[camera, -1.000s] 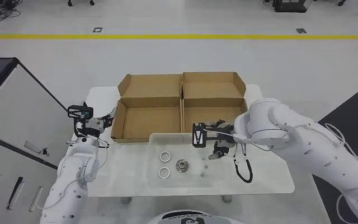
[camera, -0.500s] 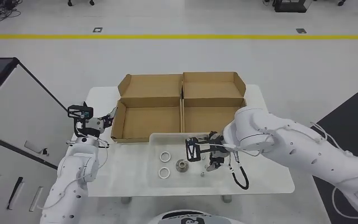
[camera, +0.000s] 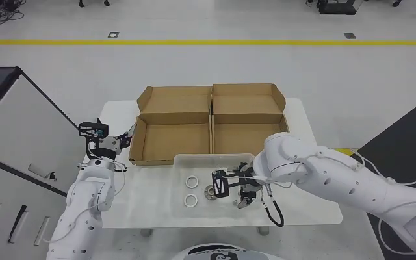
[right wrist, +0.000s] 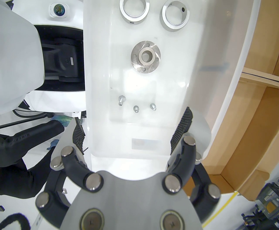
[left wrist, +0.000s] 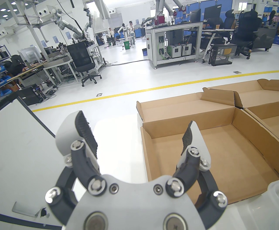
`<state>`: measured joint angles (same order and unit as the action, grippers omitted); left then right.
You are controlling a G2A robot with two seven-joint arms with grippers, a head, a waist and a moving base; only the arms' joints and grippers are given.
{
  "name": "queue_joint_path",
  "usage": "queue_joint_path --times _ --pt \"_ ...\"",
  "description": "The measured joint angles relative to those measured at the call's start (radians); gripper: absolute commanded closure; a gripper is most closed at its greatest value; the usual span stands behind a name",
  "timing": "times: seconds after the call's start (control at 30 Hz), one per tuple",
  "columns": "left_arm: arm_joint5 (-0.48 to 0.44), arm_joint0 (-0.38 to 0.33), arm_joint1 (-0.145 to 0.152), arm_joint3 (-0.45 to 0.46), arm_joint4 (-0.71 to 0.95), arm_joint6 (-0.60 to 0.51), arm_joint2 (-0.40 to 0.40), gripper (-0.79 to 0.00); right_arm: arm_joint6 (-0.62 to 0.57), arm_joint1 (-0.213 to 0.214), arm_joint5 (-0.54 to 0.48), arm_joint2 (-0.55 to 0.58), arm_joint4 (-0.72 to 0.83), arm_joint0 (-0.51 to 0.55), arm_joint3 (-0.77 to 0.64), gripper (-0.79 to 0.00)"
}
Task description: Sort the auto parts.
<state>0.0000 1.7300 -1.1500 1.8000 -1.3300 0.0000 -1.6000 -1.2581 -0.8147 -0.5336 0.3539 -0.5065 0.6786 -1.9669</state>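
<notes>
— Since you have the view from above, what are the parts lying in?
— They lie in a clear, thin plastic tray with rounded corners. It sits on the white table, just at six o'clock of two open cardboard boxes.
— Tell me about the boxes.
— Both are plain brown, shallow and matte, with their flaps folded back. The left box is at eleven o'clock of the tray and the right box at one o'clock. They stand side by side, touching.
— And the parts?
— Two smooth, pale metal rings lie flat toward the tray's nine o'clock end. Both are wide and thin-walled. Near the middle lies a round steel flange with a raised collar and a brushed, swirled face. Three small shiny bolts lie between the flange and the right gripper.
— How is that arm posed?
— Its elbow is bent and its wrist is turned toward nine o'clock. The right gripper hangs over the tray's three o'clock end. Its ribbed black pads are spread wide, with nothing held.
— And the left?
— The left gripper is at nine o'clock of the left box, just beside its wall, pointing toward twelve o'clock. Its fingers are parted and empty too.
</notes>
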Motion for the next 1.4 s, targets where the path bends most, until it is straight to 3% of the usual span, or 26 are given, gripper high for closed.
queue_joint_path --times 0.27,1.0,1.2,1.4 --pt "0.000 0.000 0.000 0.000 0.000 0.000 0.000 -0.785 0.020 -0.018 0.012 -0.001 -0.006 0.002 0.036 -0.785" --pt "0.000 0.000 0.000 0.000 0.000 0.000 0.000 -0.785 0.048 -0.011 0.041 0.028 -0.046 0.015 0.012 -0.785" --pt "0.000 0.000 0.000 0.000 0.000 0.000 0.000 -0.785 -0.047 -0.014 0.086 0.031 -0.032 0.010 -0.004 -0.785" --pt "0.000 0.000 0.000 0.000 0.000 0.000 0.000 -0.785 -0.140 -0.047 0.135 0.003 -0.001 -0.019 0.007 -0.785"
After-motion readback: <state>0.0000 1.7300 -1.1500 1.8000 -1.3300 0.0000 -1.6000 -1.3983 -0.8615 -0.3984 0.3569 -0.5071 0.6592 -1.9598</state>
